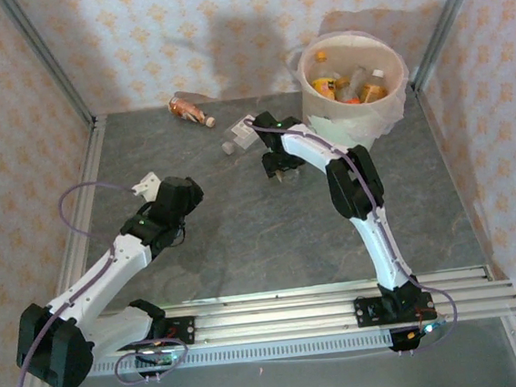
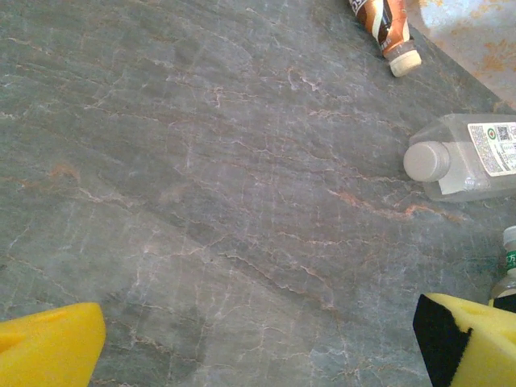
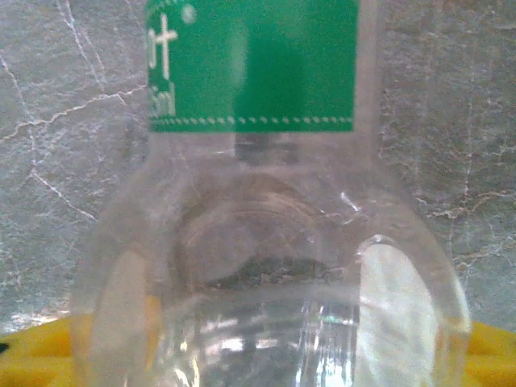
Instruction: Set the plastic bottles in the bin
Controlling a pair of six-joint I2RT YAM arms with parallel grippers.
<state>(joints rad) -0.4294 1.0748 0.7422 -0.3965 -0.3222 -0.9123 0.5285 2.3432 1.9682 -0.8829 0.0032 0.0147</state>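
Right tool (image 3: 266, 359): yellow pads (image 3: 32, 363) either side of a clear plastic bottle with a green label (image 3: 258, 72) on the grey veined surface (image 3: 48, 121), grip not discernible; left tool (image 2: 258, 339) released, empty; large round white plastic bin (image 1: 399, 75) at the far right, holding orange-labelled bottles (image 1: 325, 84).

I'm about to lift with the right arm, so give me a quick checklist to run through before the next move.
1. The green-label bottle sits inside the right pincer: ok.
2. Firm grip on that bottle: cannot tell.
3. The left pincer is open and empty: ok.
4. The left arm is away from the way to the bin: ok.
5. The bin has room on top: ok.
6. All bottles are binned: not ok. The brown bottle and the clear bottle lie on the table.
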